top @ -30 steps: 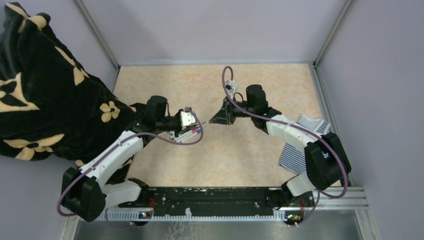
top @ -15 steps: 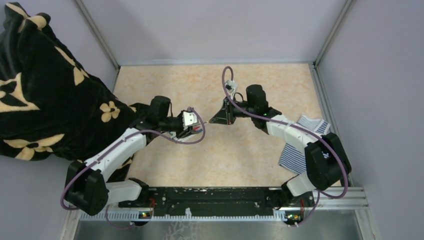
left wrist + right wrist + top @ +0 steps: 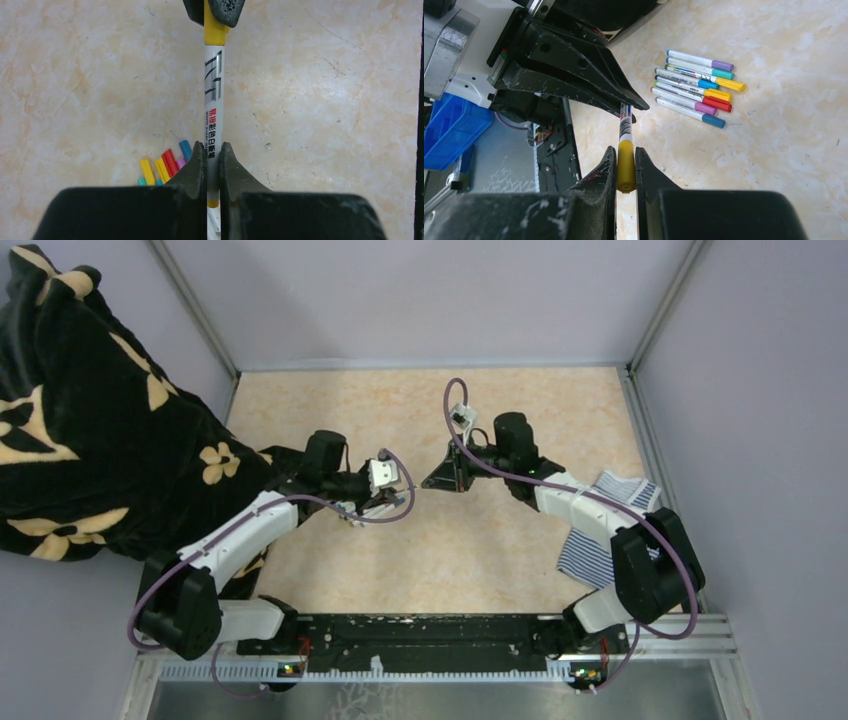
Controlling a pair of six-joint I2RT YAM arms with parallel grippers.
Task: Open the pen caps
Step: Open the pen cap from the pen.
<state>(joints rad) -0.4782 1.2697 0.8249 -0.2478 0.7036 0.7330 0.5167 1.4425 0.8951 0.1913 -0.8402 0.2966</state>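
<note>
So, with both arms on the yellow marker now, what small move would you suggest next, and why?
Probably pull the two arms straight apart along the length of the yellow marker. The left fingers are shut on its white barrel, the right fingers are shut on the yellow cap, and the cap is still seated on the barrel, so a straight pull should free it.

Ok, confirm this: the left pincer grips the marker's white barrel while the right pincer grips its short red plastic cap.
The short plastic cap is yellow, not red: the right wrist view shows the right pincer closed on it. The left pincer does grip the thin white marker barrel.
</note>
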